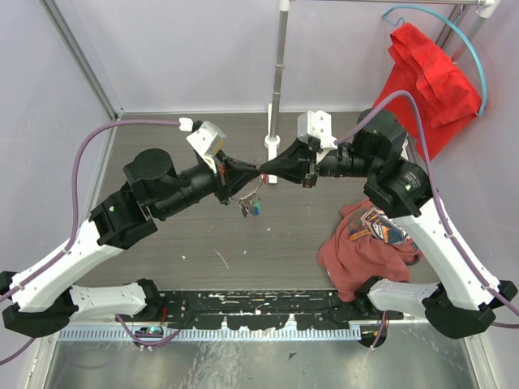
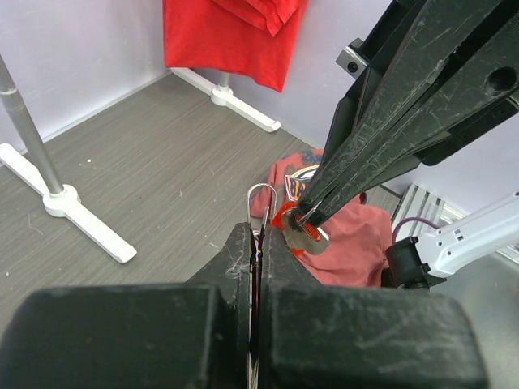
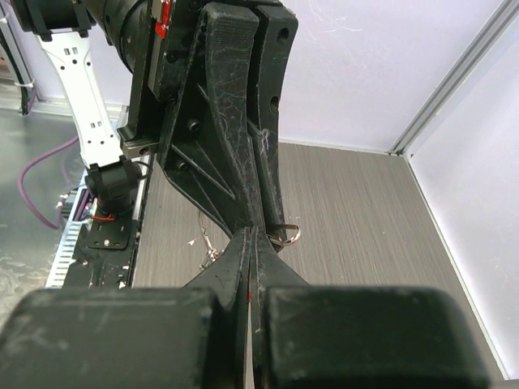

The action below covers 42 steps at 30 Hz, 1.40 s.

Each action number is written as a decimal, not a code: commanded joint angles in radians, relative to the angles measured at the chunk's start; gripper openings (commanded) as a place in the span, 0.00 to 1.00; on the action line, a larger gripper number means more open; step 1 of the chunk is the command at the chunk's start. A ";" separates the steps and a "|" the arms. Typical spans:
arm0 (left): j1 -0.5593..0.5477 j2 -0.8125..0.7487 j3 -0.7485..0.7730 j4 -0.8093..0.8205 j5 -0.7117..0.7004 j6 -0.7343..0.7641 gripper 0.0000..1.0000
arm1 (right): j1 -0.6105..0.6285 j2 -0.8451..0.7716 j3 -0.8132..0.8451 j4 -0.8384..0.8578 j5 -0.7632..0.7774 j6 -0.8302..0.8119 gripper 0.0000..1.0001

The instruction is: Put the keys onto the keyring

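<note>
A crumpled reddish shirt [image 1: 365, 243] with a printed patch lies on the grey tabletop [image 1: 203, 243], near right — a brighter red garment [image 1: 426, 77] hangs far right, beside a white stand [image 1: 280, 73].

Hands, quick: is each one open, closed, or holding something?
Left hand: closed, pinching the keyring.
Right hand: closed, pinching a key.

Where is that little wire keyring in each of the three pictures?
Top external: the keyring hangs at centre, under the meeting tips.
Left wrist: centre, looping up from the left gripper.
Right wrist: centre, small loop right of the tips.
Shared landmark: the left gripper, pinching it.
</note>
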 commanded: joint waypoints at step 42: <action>-0.008 0.017 0.066 0.027 0.018 -0.001 0.00 | 0.009 0.009 -0.011 0.079 0.067 0.023 0.01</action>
